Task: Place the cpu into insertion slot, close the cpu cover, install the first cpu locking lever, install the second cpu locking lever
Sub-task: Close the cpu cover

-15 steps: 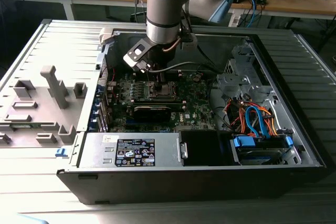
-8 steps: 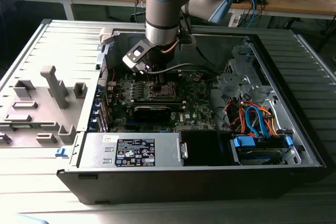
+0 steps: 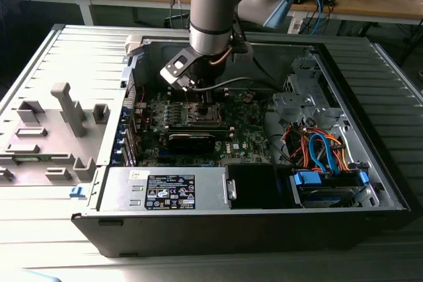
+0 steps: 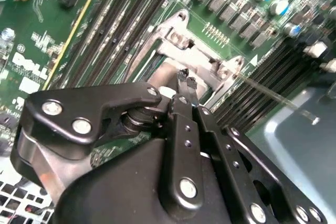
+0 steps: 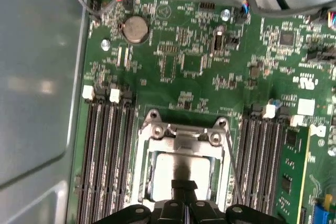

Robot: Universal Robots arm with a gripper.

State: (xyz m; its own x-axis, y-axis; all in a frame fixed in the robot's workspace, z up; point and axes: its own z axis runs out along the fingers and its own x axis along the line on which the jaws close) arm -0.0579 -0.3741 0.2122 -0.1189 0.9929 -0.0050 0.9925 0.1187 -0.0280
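Observation:
The cpu (image 5: 170, 169) shows its dull silver top through the window of the cpu cover (image 5: 181, 139), which lies down flat over the insertion slot (image 3: 200, 115); the slot's pin field is hidden. My gripper (image 4: 186, 81) hangs straight over the socket, its two black fingers (image 5: 184, 188) pressed together with nothing between them, tips just above the cpu and the cover's window. A thin wire locking lever (image 5: 232, 169) runs along one side of the cover and sticks out over the memory slots as the lever (image 4: 273, 95) in the second wrist view.
The green motherboard (image 3: 248, 137) lies inside an open computer case (image 3: 99, 163). Long black memory slots (image 5: 105, 150) flank the socket on both sides. A power supply (image 3: 168, 189), coloured cables (image 3: 317, 146) and a drive bay (image 3: 327, 186) fill the case's near side.

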